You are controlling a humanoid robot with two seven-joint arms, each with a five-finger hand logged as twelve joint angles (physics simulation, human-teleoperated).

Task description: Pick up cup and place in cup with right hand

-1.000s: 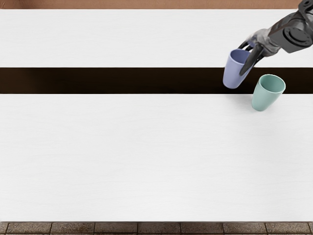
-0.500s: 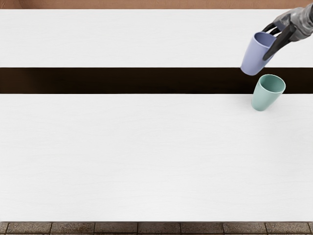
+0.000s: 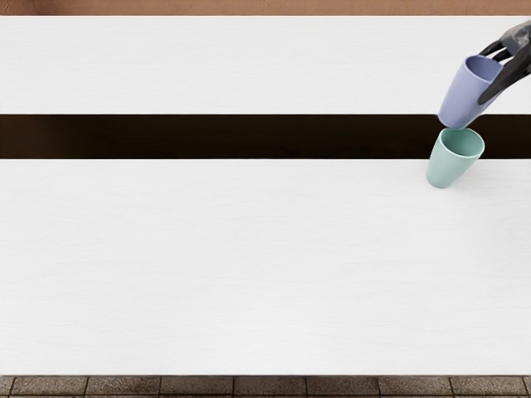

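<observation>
"So, where is the blue cup (image 3: 463,95) sitting for you?"

"It is sitting in my right hand (image 3: 516,66), and I am looking at it from far away. The hand is reaching in from the right side, up high. The blue cup is poking out to the left of it, and its open top is leaning a bit to the right."

"And what are your fingers doing?"

"They are pinching the blue cup. One long dark finger is lying along its near right side, and others are curling behind the rim."

"How many of each are you counting?"

"I am counting one blue cup, one green cup (image 3: 452,162) and one hand."

"Where is the green cup standing?"

"It is standing on the white table (image 3: 207,265), with its open top facing up. The bottom of the blue cup is showing right by the green cup's back rim, outside its open top. I am not able to tell if they are touching."

"What else are you seeing?"

"A dark strip (image 3: 207,137) is running across behind the green cup, and the blue cup is hiding a bit of it. Bricks (image 3: 199,386) are lining the near edge. That long finger is getting in my way, covering some of the blue cup's side."
</observation>
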